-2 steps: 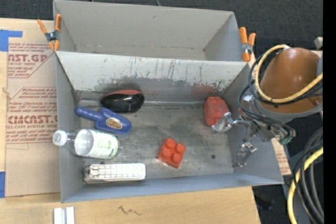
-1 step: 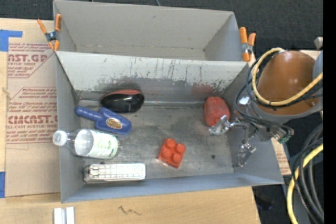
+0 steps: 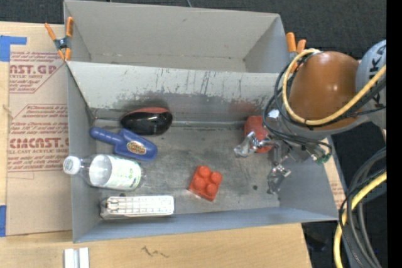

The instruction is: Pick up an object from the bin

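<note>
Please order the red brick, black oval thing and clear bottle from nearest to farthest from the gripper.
From the gripper:
1. red brick, front middle.
2. black oval thing, by the back wall.
3. clear bottle, far left.

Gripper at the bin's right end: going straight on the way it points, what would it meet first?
Probably the bare floor of the grey metal bin, since the gripper points down with fingers open. A small red object lies close beside it; depth is unclear.
</note>
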Tool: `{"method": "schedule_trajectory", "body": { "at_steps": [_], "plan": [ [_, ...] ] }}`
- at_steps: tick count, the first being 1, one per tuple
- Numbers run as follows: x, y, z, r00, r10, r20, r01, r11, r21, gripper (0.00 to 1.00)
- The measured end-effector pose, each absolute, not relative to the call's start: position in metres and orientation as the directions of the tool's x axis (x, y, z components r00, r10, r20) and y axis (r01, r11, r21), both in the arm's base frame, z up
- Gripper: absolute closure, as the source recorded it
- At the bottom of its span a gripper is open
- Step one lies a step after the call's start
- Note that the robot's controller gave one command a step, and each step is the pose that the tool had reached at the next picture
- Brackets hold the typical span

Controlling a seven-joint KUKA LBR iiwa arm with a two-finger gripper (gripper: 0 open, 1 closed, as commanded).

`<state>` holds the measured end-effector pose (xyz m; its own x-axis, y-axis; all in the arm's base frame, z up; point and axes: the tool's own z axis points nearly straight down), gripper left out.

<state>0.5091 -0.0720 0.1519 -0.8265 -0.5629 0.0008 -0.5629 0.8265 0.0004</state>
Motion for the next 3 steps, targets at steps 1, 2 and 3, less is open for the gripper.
{"method": "schedule_trajectory", "body": {
  "at_steps": [1, 2, 3],
  "plan": [
    [0.516, 0.02, 0.076, -0.823, -0.569, 0.001, -0.569, 0.823, 0.002, 1.0],
    [0.516, 0.02, 0.076, -0.823, -0.569, 0.001, -0.569, 0.823, 0.002, 1.0],
    [0.522, 0.037, 0.093, -0.871, -0.49, 0.008, -0.49, 0.872, 0.004, 1.0]
  ]
}}
